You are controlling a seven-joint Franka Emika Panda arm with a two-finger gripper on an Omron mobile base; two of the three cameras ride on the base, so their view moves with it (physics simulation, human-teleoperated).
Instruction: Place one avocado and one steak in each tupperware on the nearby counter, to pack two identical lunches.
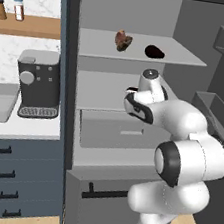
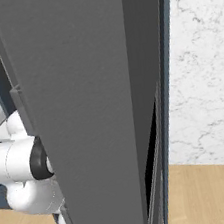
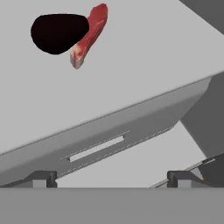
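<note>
Hand view: one avocado, one steak

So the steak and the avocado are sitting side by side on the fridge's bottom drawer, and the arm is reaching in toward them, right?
Not quite. The steak and the avocado sit side by side on the upper shelf of the open fridge, well above the drawer, as the left base view shows. The rest holds: the arm is reaching in toward them, with the gripper empty.

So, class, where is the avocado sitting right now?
In the left base view the avocado lies on the upper shelf of the open fridge, just right of the steak and above the pull-out drawer.
</note>
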